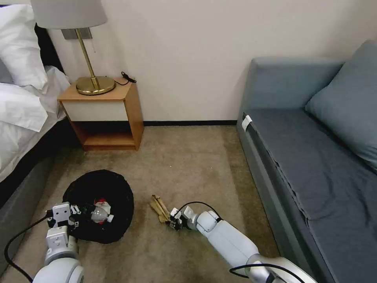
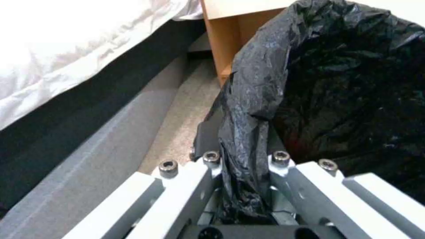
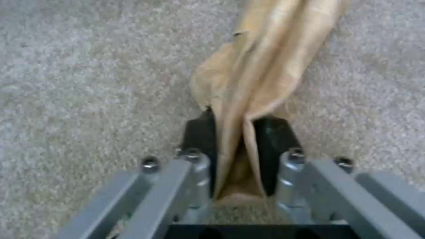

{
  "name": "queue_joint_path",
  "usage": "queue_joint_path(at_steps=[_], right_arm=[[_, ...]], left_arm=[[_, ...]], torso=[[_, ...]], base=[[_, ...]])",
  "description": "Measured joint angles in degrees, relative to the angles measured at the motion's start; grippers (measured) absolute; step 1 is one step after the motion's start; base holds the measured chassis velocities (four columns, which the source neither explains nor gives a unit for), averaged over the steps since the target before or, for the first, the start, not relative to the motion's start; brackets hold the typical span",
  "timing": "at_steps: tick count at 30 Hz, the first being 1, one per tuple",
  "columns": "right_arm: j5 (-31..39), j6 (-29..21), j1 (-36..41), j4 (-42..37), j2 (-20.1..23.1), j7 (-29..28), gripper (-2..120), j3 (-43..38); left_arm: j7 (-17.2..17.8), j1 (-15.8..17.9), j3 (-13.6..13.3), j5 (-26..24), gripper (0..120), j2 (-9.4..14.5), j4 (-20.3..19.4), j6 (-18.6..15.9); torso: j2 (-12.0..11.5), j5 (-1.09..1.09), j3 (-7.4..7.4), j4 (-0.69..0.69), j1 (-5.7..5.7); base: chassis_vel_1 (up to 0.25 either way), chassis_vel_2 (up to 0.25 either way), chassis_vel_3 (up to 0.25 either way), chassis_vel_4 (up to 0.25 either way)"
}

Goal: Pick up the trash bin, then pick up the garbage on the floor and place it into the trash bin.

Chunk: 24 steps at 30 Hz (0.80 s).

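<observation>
Carpet carries my right hand, pinching the tan crumpled paper that lies on the floor beside the small round trash bin with its crinkly black bag. My left hand is pressed onto that bag's rim near the bed. Red-and-white packet and clear bottle lie inside.

left gripper clamped on trash bin bag rim | bed, nightstand beyond
</observation>
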<state>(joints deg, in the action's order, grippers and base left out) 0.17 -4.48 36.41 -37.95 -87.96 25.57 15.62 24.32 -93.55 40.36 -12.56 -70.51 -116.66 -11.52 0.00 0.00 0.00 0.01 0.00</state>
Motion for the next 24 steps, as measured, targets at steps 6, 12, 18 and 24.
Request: queue_joint_path(at_steps=[6,12,18,24], right_arm=[[-0.5,0.6,0.1,-0.3,0.5,0.0,0,-1.2],[-0.3,0.6,-0.2,-2.2,1.7,0.7,0,-4.6],[-0.1,0.6,-0.5,-3.6,2.8,1.5,0,-8.0],[0.8,1.7,-0.7,-9.8,5.2,1.6,0,-13.5]], left_arm=[[-0.7,0.6,-0.3,-1.1,4,-0.1,0.5,0.6],[-1.4,0.5,0.5,-2.2,4,0.3,1.4,1.0],[-1.5,0.4,0.7,-2.2,4,0.4,2.6,2.0],[-0.9,-0.2,0.6,-1.6,4,0.0,2.9,2.7]], torso=[[0.0,0.01,0.0,0.0,0.0],[0.0,0.0,0.0,-0.01,0.0],[0.0,0.0,0.0,-0.01,0.0],[0.0,0.0,0.01,-0.01,0.0]], base=[[0.0,0.0,0.0,0.0],[0.0,0.0,0.0,0.0],[0.0,0.0,0.0,0.0],[0.0,0.0,0.0,0.0]])
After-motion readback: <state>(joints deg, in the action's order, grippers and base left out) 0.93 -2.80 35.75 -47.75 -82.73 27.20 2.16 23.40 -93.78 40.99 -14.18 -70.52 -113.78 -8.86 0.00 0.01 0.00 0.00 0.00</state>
